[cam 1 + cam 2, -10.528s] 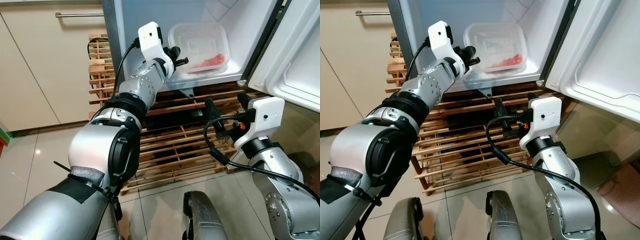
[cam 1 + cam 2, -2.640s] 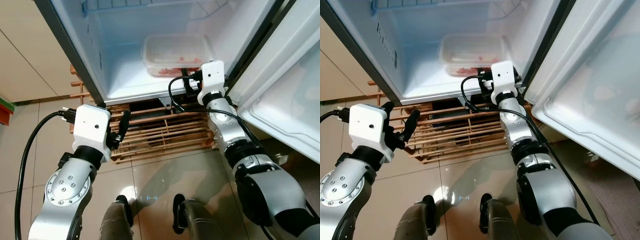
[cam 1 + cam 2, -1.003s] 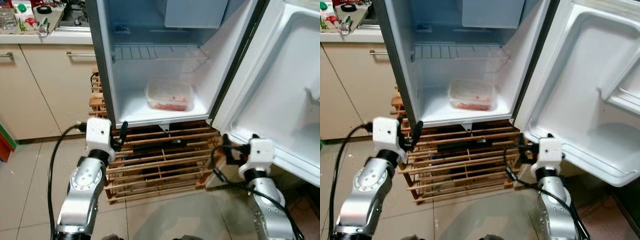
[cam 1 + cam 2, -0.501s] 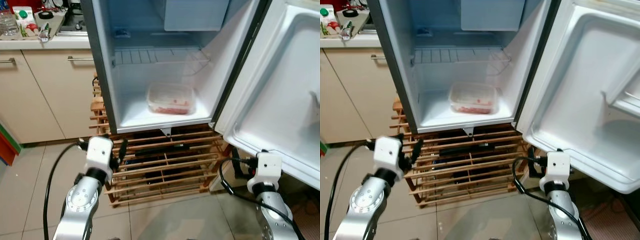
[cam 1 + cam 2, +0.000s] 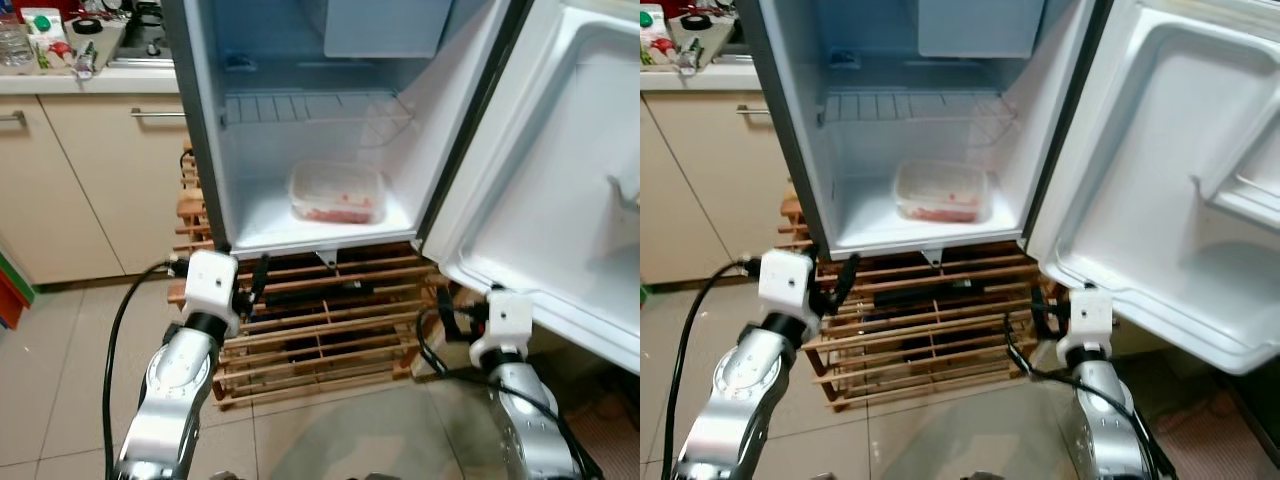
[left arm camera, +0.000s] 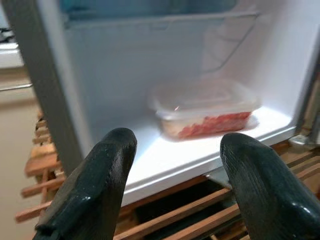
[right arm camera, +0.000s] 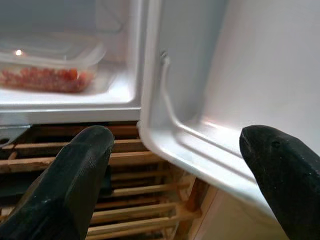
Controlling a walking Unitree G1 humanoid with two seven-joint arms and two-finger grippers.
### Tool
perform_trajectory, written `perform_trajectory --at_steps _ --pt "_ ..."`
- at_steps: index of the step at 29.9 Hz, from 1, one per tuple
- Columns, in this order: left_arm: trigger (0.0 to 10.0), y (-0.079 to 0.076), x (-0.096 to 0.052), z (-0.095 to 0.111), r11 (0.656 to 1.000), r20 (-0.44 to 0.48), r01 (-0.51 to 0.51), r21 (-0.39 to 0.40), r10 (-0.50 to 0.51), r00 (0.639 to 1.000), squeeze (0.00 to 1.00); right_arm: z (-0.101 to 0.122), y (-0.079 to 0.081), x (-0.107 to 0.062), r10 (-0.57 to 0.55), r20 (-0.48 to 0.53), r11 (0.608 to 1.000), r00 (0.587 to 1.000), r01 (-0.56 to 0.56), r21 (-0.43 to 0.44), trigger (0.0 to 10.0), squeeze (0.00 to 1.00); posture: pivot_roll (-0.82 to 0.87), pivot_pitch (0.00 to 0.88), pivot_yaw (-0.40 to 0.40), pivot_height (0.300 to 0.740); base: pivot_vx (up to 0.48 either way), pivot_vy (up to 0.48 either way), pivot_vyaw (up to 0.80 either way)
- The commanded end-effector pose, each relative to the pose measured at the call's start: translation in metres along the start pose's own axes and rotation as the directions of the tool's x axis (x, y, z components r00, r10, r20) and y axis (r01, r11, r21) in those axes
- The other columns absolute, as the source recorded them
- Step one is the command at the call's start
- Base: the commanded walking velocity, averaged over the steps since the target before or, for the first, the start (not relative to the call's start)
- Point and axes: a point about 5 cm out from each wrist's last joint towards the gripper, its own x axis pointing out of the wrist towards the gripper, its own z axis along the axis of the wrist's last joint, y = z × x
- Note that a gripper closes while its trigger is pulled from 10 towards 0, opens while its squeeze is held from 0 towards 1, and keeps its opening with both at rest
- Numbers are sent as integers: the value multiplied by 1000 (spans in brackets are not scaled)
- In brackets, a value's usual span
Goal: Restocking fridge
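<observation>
A clear lidded container (image 5: 337,192) with red food sits on the bottom shelf of the open fridge (image 5: 250,150), toward its right side. My left gripper (image 5: 251,287) is held low in front of the fridge's lower left corner, open and empty. In the left wrist view its fingers (image 6: 95,185) frame the container (image 6: 202,106) from a distance. My right gripper (image 5: 452,320) is open and empty, below the fridge door's bottom corner (image 7: 165,135).
The fridge door (image 5: 560,200) stands wide open to the right. A wire shelf (image 5: 310,105) spans the fridge above the container. A wooden slatted rack (image 5: 320,330) lies under the fridge. Beige cabinets (image 5: 90,170) and a cluttered counter (image 5: 60,45) are at left.
The container went from the shelf's front edge at my left gripper to deeper inside, with my right gripper at it. Both arms then drew back low, and the view has backed away.
</observation>
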Motion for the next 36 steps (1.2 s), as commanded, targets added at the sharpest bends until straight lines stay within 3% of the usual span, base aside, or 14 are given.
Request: perform_trajectory --at_steps 1,16,25,28,36 --pt "10000 -1 2 -1 1000 -6 2 -1 -2 1000 0 4 -3 0 -5 20 1000 1000 5 -1 10000 0 -84 0 -50 740 0 0 0" --pt "10000 -1 11 3 1000 1 7 1 -7 1000 0 9 4 6 3 21 1000 1000 -3 2 10000 0 -84 0 -45 740 -211 -217 0" --pt "10000 -3 13 5 1000 10 10 -7 -10 1000 0 11 6 7 14 17 1000 1000 -14 -2 10000 0 -84 0 -46 740 0 0 0" --pt "10000 -6 16 6 999 11 29 29 -30 999 0 14 11 6 24 23 1000 999 -24 -1 10000 0 -84 0 -44 740 0 0 0" --pt "10000 -6 20 7 1000 23 4 24 -5 1000 0 15 16 8 43 23 999 999 -43 -10 10000 0 -89 0 -44 740 357 -316 0"
